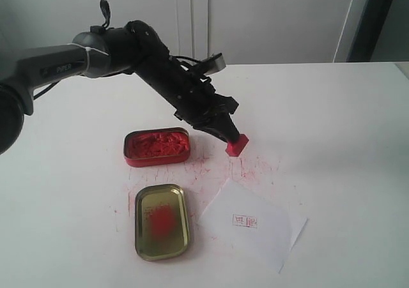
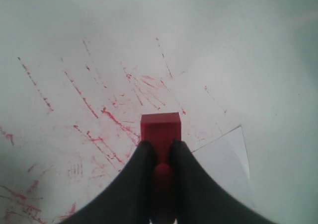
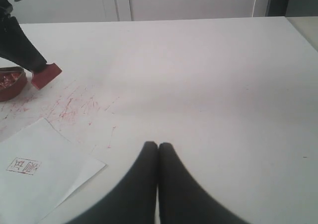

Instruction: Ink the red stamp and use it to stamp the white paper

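My left gripper [image 1: 229,136] is shut on the knob of the red stamp [image 1: 236,145], whose base is held tilted above the table, right of the red ink tin [image 1: 156,147]. In the left wrist view the black fingers [image 2: 141,157] clamp the red stamp [image 2: 160,129] over red-streaked table. The white paper [image 1: 254,223] lies nearer the front, bearing a small red stamp mark [image 1: 245,221]; its corner [image 2: 226,157] shows beside the fingers. My right gripper [image 3: 158,145] is shut with nothing in it, over bare table right of the white paper [image 3: 35,177].
A gold-coloured tin lid [image 1: 162,221] with a red smudge lies left of the paper. Red ink streaks [image 1: 255,166] mark the table between tin and paper. The red stamp [image 3: 46,75] and the tin's edge [image 3: 11,84] show at the right wrist view's side.
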### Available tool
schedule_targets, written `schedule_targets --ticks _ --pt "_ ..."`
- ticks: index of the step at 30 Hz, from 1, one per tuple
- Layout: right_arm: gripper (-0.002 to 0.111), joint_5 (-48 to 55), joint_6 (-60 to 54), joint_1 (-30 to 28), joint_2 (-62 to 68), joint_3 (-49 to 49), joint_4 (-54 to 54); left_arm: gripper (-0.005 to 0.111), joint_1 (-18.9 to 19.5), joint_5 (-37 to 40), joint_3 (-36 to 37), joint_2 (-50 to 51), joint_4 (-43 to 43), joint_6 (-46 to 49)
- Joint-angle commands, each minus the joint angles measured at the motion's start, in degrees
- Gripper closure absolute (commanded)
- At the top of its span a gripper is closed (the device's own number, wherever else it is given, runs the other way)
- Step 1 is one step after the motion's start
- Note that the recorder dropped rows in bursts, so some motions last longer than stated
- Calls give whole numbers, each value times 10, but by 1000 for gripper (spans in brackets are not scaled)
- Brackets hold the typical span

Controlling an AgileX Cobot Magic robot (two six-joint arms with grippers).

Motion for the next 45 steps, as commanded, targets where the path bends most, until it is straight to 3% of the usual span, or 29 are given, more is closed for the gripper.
schedule_targets --ticks 1,42,45 --pt "108 -9 1 -4 -3 3 -1 107 1 6 5 12 -19 0" --pt "108 -9 1 -4 -3 3 -1 107 1 -6 5 30 26 -15" --pt "108 -9 1 -4 -3 3 -1 99 1 -6 5 30 26 -15"
